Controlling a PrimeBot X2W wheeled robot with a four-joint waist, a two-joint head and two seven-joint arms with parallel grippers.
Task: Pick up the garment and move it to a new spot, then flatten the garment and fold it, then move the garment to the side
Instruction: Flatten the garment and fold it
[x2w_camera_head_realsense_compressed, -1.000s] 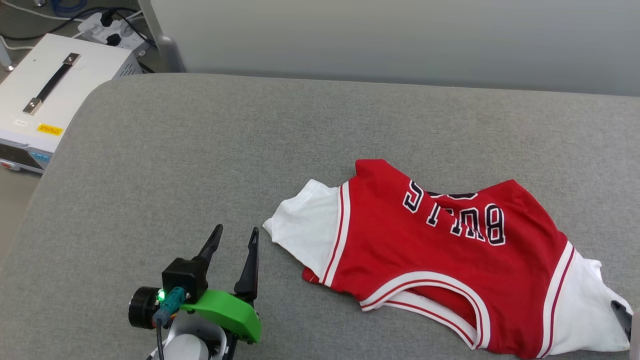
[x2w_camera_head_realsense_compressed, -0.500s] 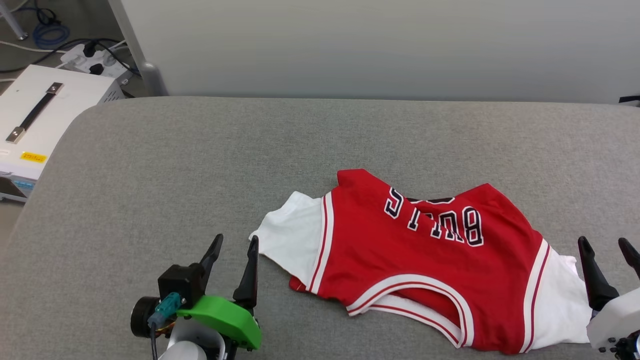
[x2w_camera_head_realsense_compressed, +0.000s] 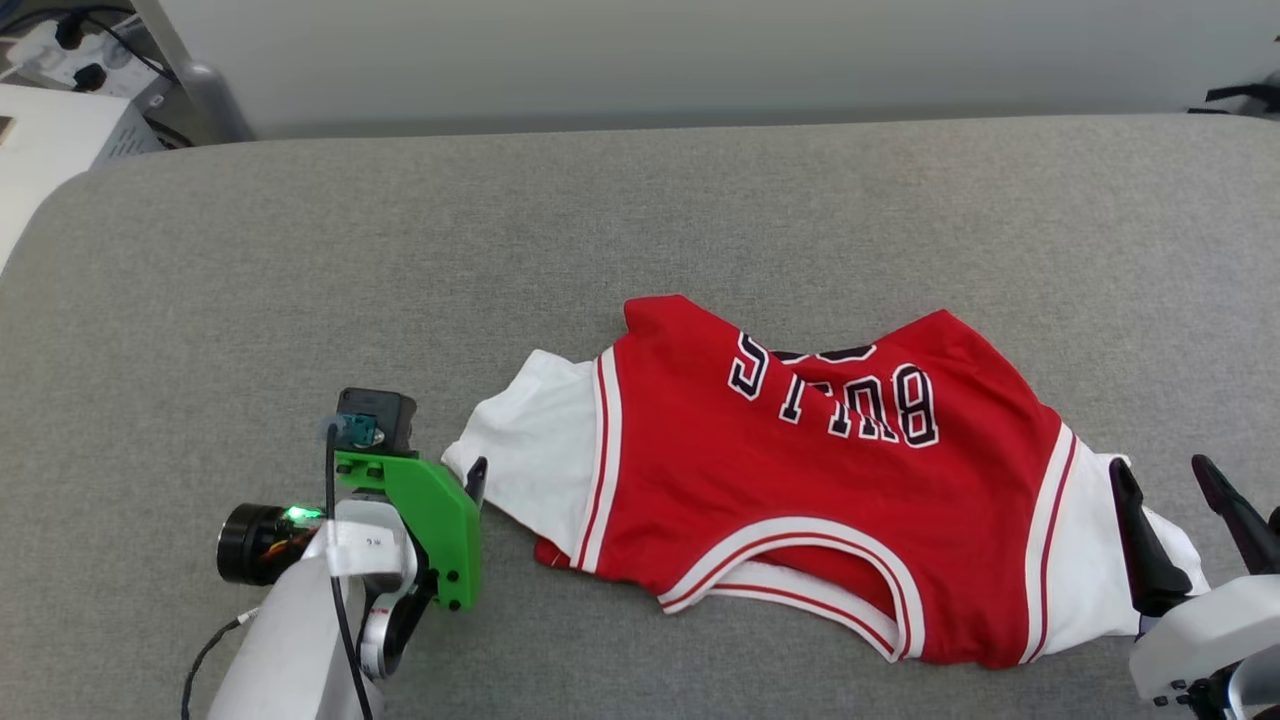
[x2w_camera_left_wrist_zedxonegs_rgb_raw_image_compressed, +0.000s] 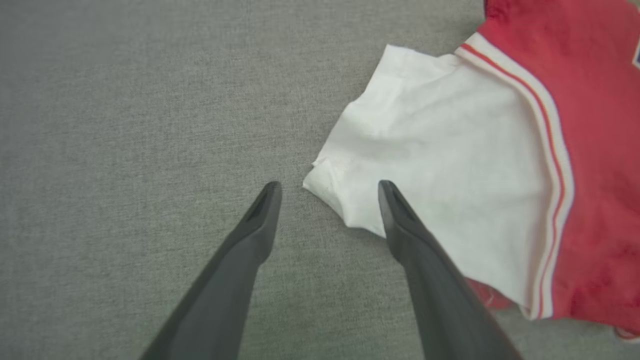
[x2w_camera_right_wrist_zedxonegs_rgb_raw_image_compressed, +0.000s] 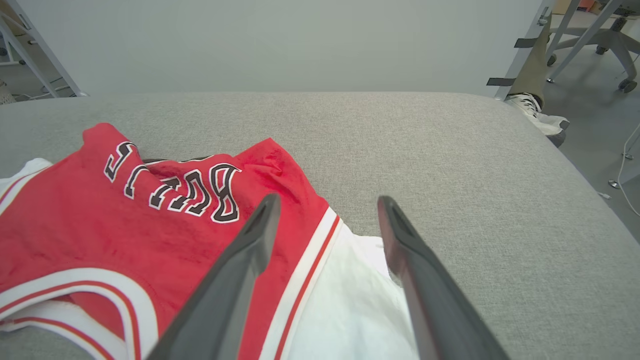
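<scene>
The garment (x2w_camera_head_realsense_compressed: 800, 500) lies crumpled on the grey padded table (x2w_camera_head_realsense_compressed: 300, 250), red with white sleeves and its black lettering upside down. In the left wrist view my left gripper (x2w_camera_left_wrist_zedxonegs_rgb_raw_image_compressed: 327, 187) is open and points down over the corner of the left white sleeve (x2w_camera_left_wrist_zedxonegs_rgb_raw_image_compressed: 440, 150). That corner sits between the fingertips, and nothing is gripped. In the head view its green mount (x2w_camera_head_realsense_compressed: 425, 515) stands just left of that sleeve. My right gripper (x2w_camera_head_realsense_compressed: 1160, 468) is open at the lower right, above the right white sleeve (x2w_camera_right_wrist_zedxonegs_rgb_raw_image_compressed: 350, 310), with nothing between its fingers (x2w_camera_right_wrist_zedxonegs_rgb_raw_image_compressed: 250, 250).
A white box (x2w_camera_head_realsense_compressed: 40, 140) and cables sit off the table's far left corner. A pale wall panel (x2w_camera_head_realsense_compressed: 700, 50) runs behind the table. In the right wrist view a person's foot (x2w_camera_right_wrist_zedxonegs_rgb_raw_image_compressed: 542, 120) and a chair base (x2w_camera_right_wrist_zedxonegs_rgb_raw_image_compressed: 600, 35) stand beyond the table's right edge.
The head camera has shifted. My left gripper has tipped downward and moved toward the sleeve corner. My right gripper has come into view at the lower right, fingers apart.
</scene>
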